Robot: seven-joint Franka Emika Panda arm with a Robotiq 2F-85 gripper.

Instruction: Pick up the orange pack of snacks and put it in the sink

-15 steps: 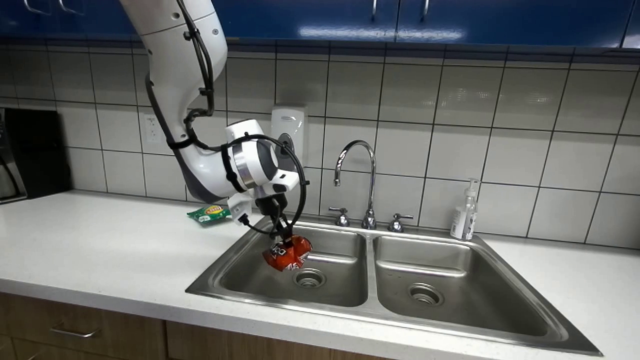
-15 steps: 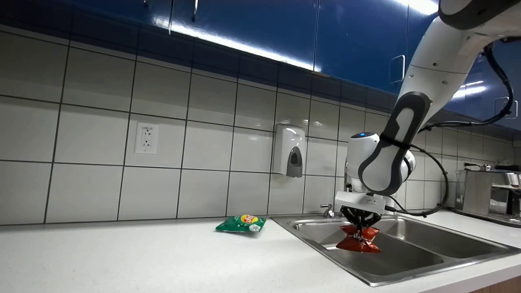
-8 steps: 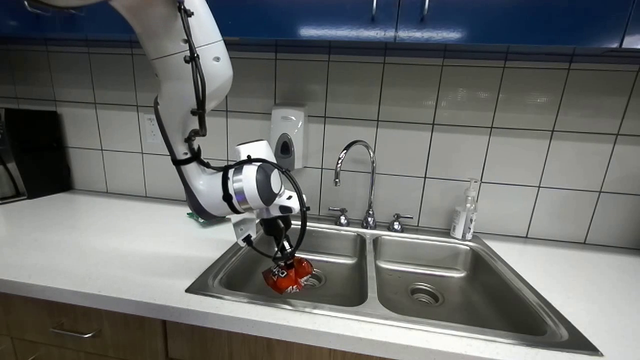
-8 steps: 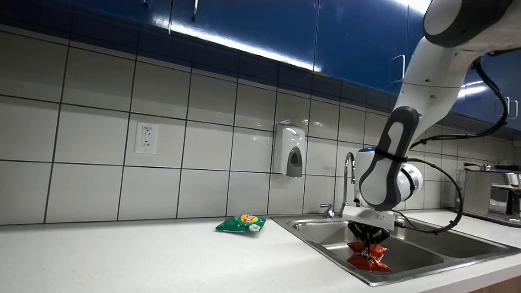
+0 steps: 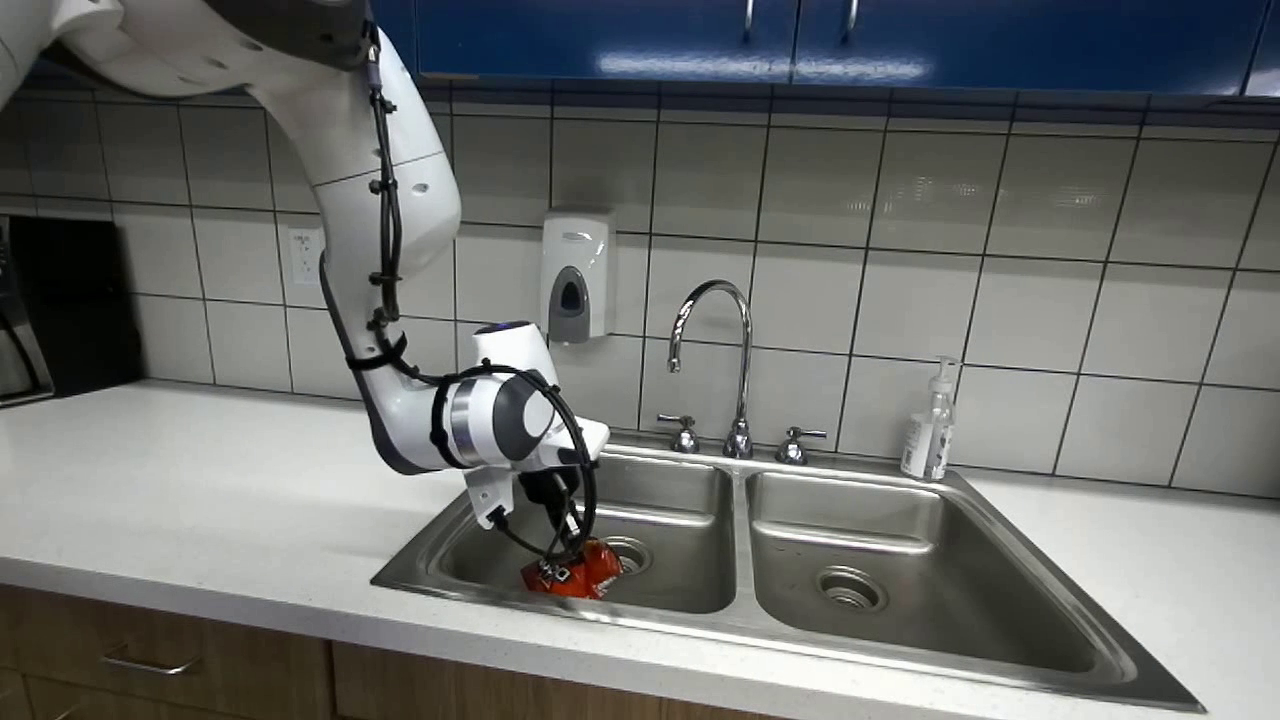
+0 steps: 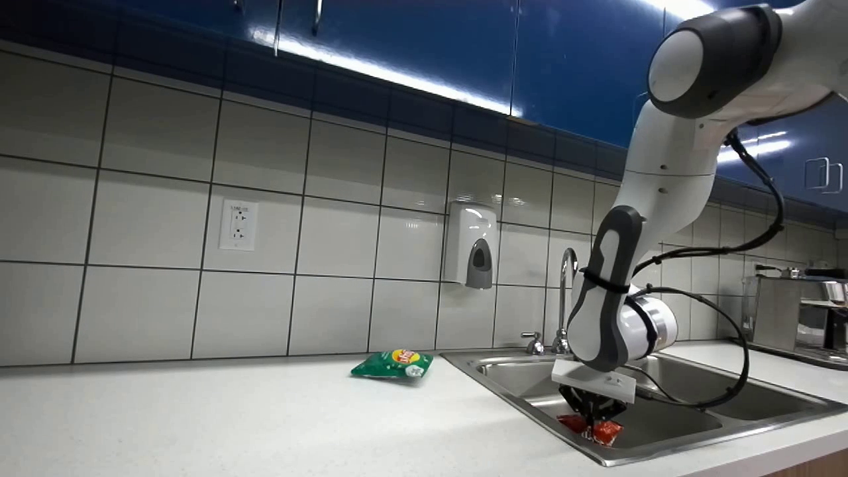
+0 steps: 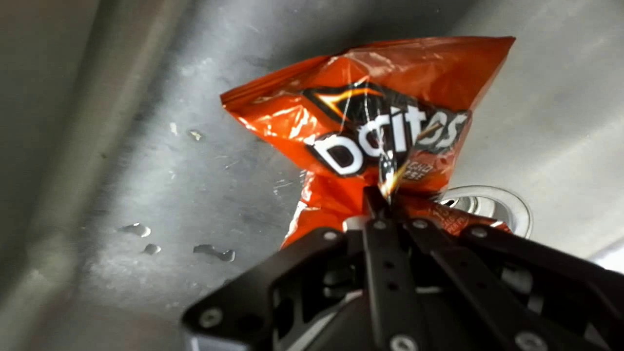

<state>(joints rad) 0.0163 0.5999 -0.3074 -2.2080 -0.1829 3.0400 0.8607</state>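
At the left of an exterior view we see a power outlet (image 6: 238,225) on the tiled wall (image 6: 156,218), then a green chip bag (image 6: 394,366) with a yellow-and-red emblem lying on the white counter (image 6: 265,424), and, a little farther right, a wall-mounted soap dispenser (image 6: 472,245). Next comes the double-basin stainless sink (image 6: 523,403), with the gooseneck faucet (image 6: 563,301) at its back edge. The gripper (image 6: 591,424) points down into the basin (image 6: 669,421) nearer the green chip bag, and we find it clenched on the orange Doritos bag (image 6: 607,432), which is inside that basin. In the wrist view, again from the left, we have clear drops (image 7: 136,229) on the steel, then the orange Doritos bag, with the fingertips (image 7: 373,201) pinching it across its middle: the half bearing the logo flares out ahead of them, while the rest is partly hidden beneath the gripper. Whether the bag touches the basin floor, we cannot tell. Just right of the bag, partly covered by it, shows the drain (image 7: 492,204). Farthest right, in an exterior view, a stainless-steel countertop appliance (image 6: 775,311) stands beyond the sink.
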